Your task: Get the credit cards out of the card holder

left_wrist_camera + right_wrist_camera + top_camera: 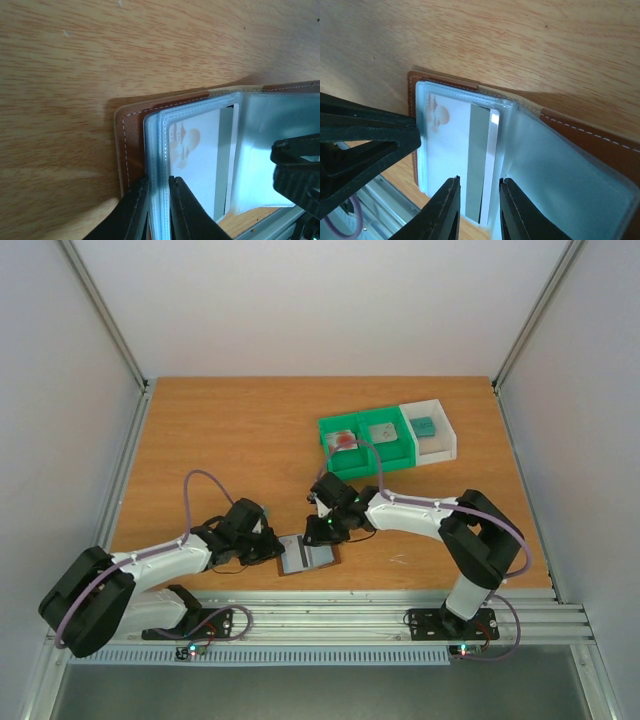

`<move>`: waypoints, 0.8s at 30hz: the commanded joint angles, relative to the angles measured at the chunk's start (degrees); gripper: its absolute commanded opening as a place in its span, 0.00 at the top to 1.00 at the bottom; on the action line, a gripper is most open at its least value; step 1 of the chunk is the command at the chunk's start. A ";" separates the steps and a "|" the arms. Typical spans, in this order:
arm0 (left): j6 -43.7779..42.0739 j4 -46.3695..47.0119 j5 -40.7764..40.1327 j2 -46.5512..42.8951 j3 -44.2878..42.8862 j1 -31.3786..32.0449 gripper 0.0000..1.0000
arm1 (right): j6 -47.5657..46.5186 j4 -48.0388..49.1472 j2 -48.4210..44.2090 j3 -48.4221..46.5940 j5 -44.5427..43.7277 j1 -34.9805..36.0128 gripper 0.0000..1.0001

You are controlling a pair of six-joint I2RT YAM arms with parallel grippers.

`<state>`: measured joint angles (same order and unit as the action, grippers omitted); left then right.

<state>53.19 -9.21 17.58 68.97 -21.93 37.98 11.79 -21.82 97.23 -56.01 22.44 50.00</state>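
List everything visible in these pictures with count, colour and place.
table: one, wood-brown, underneath.
green tray: one, two-compartment, right of centre.
white tray: one, against green tray's right end.
pale card with red blot: one, green tray's left compartment.
grey card: one, green tray's right compartment.
teal card: one, in white tray.
card holder: one, brown, open, near edge.
printed white card: one, inside holder's sleeve.
grey stripe: one, on that card.
left claw: one, black, clamped on sleeve edges.
right claw: one, black, straddling printed card's grey-striped end.
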 commanded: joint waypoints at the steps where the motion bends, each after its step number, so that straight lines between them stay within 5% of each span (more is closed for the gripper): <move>1: -1.37 2.40 0.05 0.50 0.71 0.14 0.87 | 0.12 2.22 1.59 -0.15 -0.27 0.54 0.78; 24: -1.95 -0.46 -0.36 -2.23 -0.23 0.11 0.84 | 0.53 7.55 4.05 4.62 1.74 0.40 0.90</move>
<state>52.01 -9.69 17.65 68.73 -21.93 37.98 11.97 -14.46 101.14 -52.23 24.14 50.00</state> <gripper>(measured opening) 0.140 0.103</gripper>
